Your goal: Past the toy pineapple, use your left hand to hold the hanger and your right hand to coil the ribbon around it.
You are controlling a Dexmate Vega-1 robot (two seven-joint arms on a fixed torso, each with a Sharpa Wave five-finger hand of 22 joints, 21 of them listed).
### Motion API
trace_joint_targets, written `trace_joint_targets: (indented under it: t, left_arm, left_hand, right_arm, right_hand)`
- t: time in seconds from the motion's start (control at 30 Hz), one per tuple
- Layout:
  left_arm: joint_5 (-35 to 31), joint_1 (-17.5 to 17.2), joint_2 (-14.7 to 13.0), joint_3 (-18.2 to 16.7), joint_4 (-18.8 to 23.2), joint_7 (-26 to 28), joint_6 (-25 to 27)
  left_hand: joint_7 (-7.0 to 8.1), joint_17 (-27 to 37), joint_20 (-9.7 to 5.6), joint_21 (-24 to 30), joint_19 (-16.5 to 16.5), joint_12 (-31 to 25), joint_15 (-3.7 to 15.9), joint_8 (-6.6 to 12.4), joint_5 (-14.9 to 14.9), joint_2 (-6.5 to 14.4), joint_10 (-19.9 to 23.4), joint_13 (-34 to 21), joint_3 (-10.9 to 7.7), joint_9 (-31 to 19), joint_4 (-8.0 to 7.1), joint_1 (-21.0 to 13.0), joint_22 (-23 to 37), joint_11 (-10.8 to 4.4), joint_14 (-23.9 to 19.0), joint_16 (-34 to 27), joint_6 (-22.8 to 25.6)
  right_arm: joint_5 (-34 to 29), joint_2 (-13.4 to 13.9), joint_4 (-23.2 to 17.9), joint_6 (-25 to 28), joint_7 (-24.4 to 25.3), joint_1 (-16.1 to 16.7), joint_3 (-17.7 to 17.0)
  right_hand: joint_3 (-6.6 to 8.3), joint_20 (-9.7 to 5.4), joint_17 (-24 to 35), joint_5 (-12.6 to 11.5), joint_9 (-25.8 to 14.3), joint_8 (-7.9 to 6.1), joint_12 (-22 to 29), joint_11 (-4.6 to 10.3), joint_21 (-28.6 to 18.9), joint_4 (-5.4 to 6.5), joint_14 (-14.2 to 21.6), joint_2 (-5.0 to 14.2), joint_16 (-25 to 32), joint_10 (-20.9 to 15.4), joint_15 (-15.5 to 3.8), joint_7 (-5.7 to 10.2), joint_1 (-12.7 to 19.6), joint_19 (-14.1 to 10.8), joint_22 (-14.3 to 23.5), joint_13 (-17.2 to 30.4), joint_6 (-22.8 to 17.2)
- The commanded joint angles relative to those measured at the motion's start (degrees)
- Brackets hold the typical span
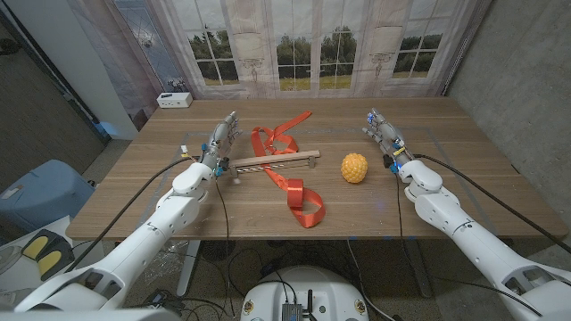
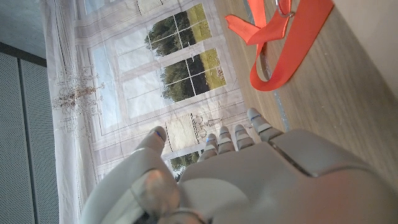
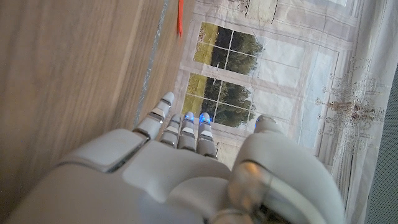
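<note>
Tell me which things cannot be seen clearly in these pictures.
- Hanger: in the head view its hook is too small to make out.
- Ribbon: cut off by the picture edge in the left wrist view.
- White box at the table's far corner: too small to identify.

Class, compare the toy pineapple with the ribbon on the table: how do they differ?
The toy pineapple is yellow, round and compact; the ribbon is orange, flat and sprawls in loops. The ribbon lies under the hanger; the pineapple stands apart from it. Both rest on the table, untouched by either hand.
</note>
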State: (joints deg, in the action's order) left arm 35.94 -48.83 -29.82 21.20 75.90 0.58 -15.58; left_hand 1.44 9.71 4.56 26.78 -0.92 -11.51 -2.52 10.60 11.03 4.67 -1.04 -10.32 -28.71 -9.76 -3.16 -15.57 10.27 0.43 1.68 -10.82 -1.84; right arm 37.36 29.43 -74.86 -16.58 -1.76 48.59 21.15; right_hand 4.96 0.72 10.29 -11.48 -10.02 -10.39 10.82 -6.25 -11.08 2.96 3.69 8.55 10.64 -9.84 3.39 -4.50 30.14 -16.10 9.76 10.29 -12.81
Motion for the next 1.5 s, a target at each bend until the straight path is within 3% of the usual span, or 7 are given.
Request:
trace_joint_targets:
  t: [0.03, 0.2, 0.43, 0.67, 0.73, 0.9, 1.5]
  left_arm:
    - [-6.28, -1.99, -3.62, 0.55, 7.47, 8.49, 4.77]
    - [-7.88, -1.86, -6.21, 1.04, 10.91, 9.4, 9.61]
    - [-12.36, -1.46, -9.41, 2.22, 15.52, 12.33, 15.86]
    - [-16.37, -0.76, -12.44, 3.4, 19.78, 13.53, 21.81]
    - [-17.83, -0.42, -13.24, 3.91, 20.74, 13.68, 23.17]
    - [-20.85, 0.13, -14.52, 5.02, 22.74, 14.01, 26.03]
    - [-34.35, 4.08, -18.29, 11.27, 33.34, 14.39, 46.02]
  left_hand:
    - [-1.05, 0.13, 2.93, 0.16, 1.86, -1.07, -1.1, 0.69, 0.19, 1.75, 2.66, -0.34, -1.28, -0.25, 1.93, -2.28, 0.26, 0.74, -3.41, -0.75, 2.68]
    - [-3.08, 0.16, 4.86, 0.0, 3.17, -1.73, -1.92, 0.99, -0.54, 2.38, 5.72, -0.48, -2.53, -0.35, 5.25, -5.31, 0.43, 1.0, -7.33, -1.03, 5.74]
    - [-2.07, 0.27, 5.84, -0.2, 3.79, -2.4, -1.97, 0.9, -0.91, 2.02, 8.72, -0.66, -3.12, -0.42, 8.12, -7.77, 0.57, 1.33, -9.63, -1.15, 7.0]
    - [-2.09, 0.43, 5.6, -0.16, 5.18, -2.81, -0.54, 1.47, -1.07, 1.03, 11.27, -0.89, -3.42, -0.56, 11.57, -11.03, 0.68, 0.64, -13.15, -1.65, 10.29]
    - [-2.28, 0.48, 3.73, 0.12, 6.54, -2.97, 0.64, 1.51, -1.07, 0.58, 12.46, -0.99, -3.46, -0.62, 12.77, -12.88, 0.69, 0.49, -15.23, -1.98, 11.48]
    - [-2.19, 0.48, 0.27, 0.62, 8.94, -2.65, 1.95, 1.07, -1.08, -0.33, 12.95, -1.07, -3.16, -0.67, 13.45, -15.57, 0.61, 0.5, -17.11, -1.95, 11.78]
    - [-2.0, 0.72, 0.31, -0.09, 11.41, -3.72, 4.9, 2.5, -0.79, -4.54, 19.02, -1.44, -1.47, -0.9, 13.39, -24.94, 0.36, -1.05, -21.57, -2.36, 19.1]
  right_arm:
    - [0.47, 0.21, -0.67, 0.13, -0.03, 0.75, -0.24]
    - [0.54, 0.22, -0.89, 0.01, 0.13, 1.02, -0.35]
    - [0.56, 0.14, -0.85, -0.38, 0.1, 1.2, -0.42]
    - [0.8, -0.09, -0.39, -0.74, -0.15, 1.24, -0.51]
    - [0.89, -0.14, -0.14, -0.83, -0.4, 1.18, -0.49]
    - [1.2, -0.44, 0.72, -1.2, -1.03, 0.98, -0.48]
    - [1.98, -1.01, 3.4, -2.57, -2.92, 0.33, -0.78]
  right_hand:
    - [0.64, 0.02, 0.31, -0.23, -0.23, -0.4, 0.35, 0.1, -0.28, -0.15, 0.38, -0.03, 0.33, -0.56, 0.27, -0.09, 0.49, -0.45, 0.23, 0.3, -0.44]
    - [0.71, 0.11, 0.31, -0.2, -0.23, -0.42, 0.36, 0.01, -0.27, -0.23, 0.44, -0.05, 0.35, -0.61, 0.4, -0.06, 0.48, -0.45, 0.23, 0.3, -0.53]
    - [0.8, 0.18, 0.33, -0.17, -0.24, -0.42, 0.35, 0.1, -0.28, -0.31, 0.45, -0.05, 0.35, -0.65, 0.38, -0.02, 0.45, -0.47, 0.23, 0.3, -0.57]
    - [0.87, 0.17, 0.35, -0.15, -0.25, -0.42, 0.33, -0.07, -0.29, -0.35, 0.52, -0.04, 0.37, -0.67, 0.4, 0.0, 0.38, -0.5, 0.24, 0.31, -0.61]
    - [0.89, 0.19, 0.36, -0.13, -0.25, -0.42, 0.33, -0.07, -0.28, -0.37, 0.48, -0.05, 0.35, -0.68, 0.42, 0.03, 0.35, -0.48, 0.24, 0.31, -0.63]
    - [0.94, 0.2, 0.37, -0.12, -0.25, -0.41, 0.36, -0.11, -0.29, -0.4, 0.53, -0.04, 0.37, -0.79, 0.42, 0.02, 0.31, -0.5, 0.24, 0.31, -0.64]
    - [1.1, 0.21, 0.41, -0.05, -0.26, -0.41, 0.31, -0.09, -0.29, -0.48, 0.56, -0.02, 0.38, -0.77, 0.44, 0.0, 0.12, -0.52, 0.25, 0.32, -0.72]
